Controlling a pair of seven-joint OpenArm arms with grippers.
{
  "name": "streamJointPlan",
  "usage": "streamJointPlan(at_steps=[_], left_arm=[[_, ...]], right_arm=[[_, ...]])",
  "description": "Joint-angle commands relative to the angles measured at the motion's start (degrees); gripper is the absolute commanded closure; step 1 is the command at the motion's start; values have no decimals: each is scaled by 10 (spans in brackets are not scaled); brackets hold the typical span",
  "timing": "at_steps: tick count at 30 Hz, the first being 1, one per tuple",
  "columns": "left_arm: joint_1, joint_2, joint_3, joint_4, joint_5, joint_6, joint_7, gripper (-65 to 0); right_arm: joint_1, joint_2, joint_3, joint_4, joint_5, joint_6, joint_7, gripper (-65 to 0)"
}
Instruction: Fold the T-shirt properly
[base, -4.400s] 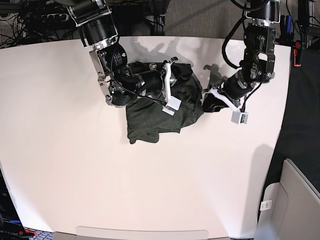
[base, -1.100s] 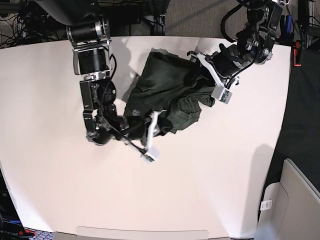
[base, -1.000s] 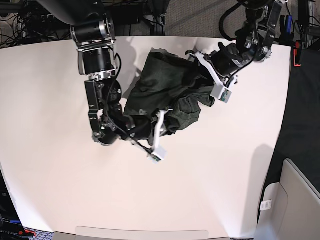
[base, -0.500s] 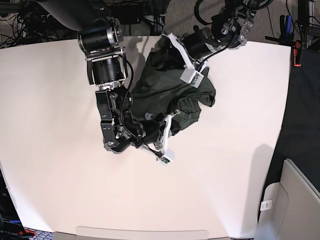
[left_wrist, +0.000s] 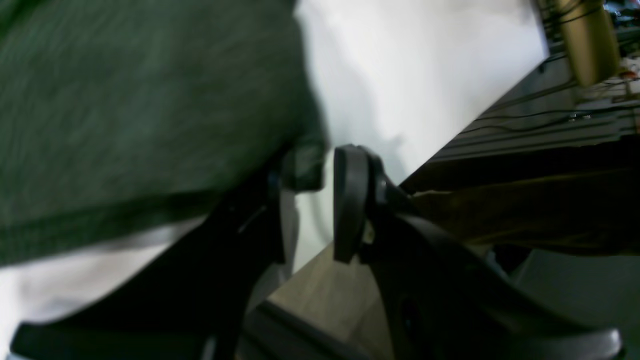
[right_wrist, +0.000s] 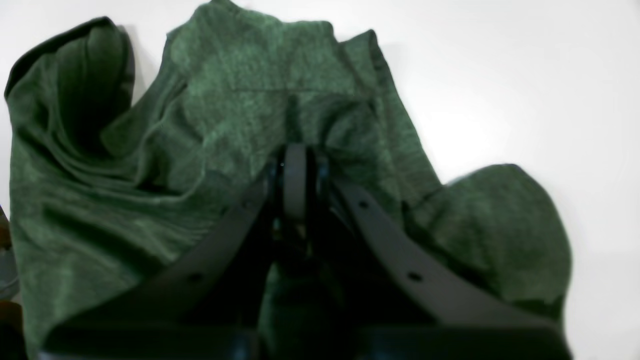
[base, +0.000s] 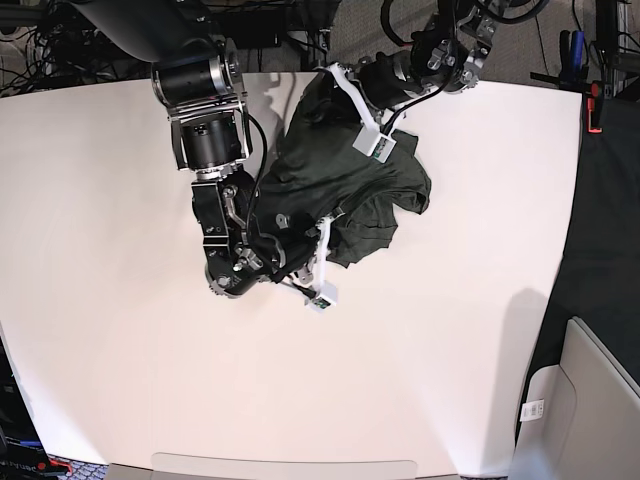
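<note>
The dark olive-green T-shirt (base: 345, 185) is held partly lifted above the white table (base: 450, 330), at its far middle. My left gripper (base: 337, 78) is at the shirt's upper edge near the table's back. In the blurred left wrist view, the shirt (left_wrist: 125, 100) drapes onto the left finger of the left gripper (left_wrist: 325, 175), and a thin gap shows at the tips. My right gripper (base: 324, 232) is at the shirt's lower edge. In the right wrist view, the right gripper (right_wrist: 296, 170) is shut, with a fold of the shirt (right_wrist: 225, 115) pinched in it.
The table's far edge (left_wrist: 450, 140) runs close behind the left gripper, with dark racks and cables beyond it. A pale grey bin (base: 590, 400) stands off the table's right front corner. Bare white tabletop surrounds the shirt on the left, right and front.
My left gripper has swept toward the table's back edge, dragging the shirt's upper part with it. My right gripper has shifted toward the table's front and closed on the shirt's lower edge.
</note>
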Motion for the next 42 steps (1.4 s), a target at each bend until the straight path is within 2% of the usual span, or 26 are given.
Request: streamJointPlan(at_steps=[1, 7, 10, 12, 15, 21, 27, 31, 35, 38, 42], left_arm=[[-3, -3, -2, 3, -6, -5, -10, -122], [-21, -45, -4, -20, -6, -5, -15, -122], [-38, -60, -4, -39, 3, -5, -16, -122], [-52, -60, -4, -60, 30, -5, -16, -122], [-67, -59, -5, -82, 59, -5, -17, -122], [-110, -59, -5, -101, 59, -5, -18, -122], [-143, -59, -5, -104, 59, -5, -14, -122], [-147, -60, -5, -104, 59, -5, -12, -122], [-144, -61, -7, -100, 59, -4, -12, -121], [-121, -72, -42, -80, 59, -4, -11, -103], [-98, -73, -105, -57, 59, -4, -11, -100]], right_arm=[[16, 4, 2, 10, -5, 3, -2, -3], [8, 49, 2, 52, -4, 2, -3, -3], [5, 59, 3, 86, -4, 2, -28, -3], [-3, 62, 3, 106, 2, 2, -38, -3], [-19, 85, 3, 128, 34, 3, -40, -3], [-47, 124, 3, 158, 112, 3, -40, -3], [-66, 157, 5, 192, 125, 3, -38, -3], [-74, 158, 43, 212, 135, 4, -37, -2], [-77, 159, 88, 213, 221, 5, -36, -2], [-81, 154, 92, 212, 273, 5, -36, -2], [-89, 111, 68, 212, 280, 5, -39, -2]])
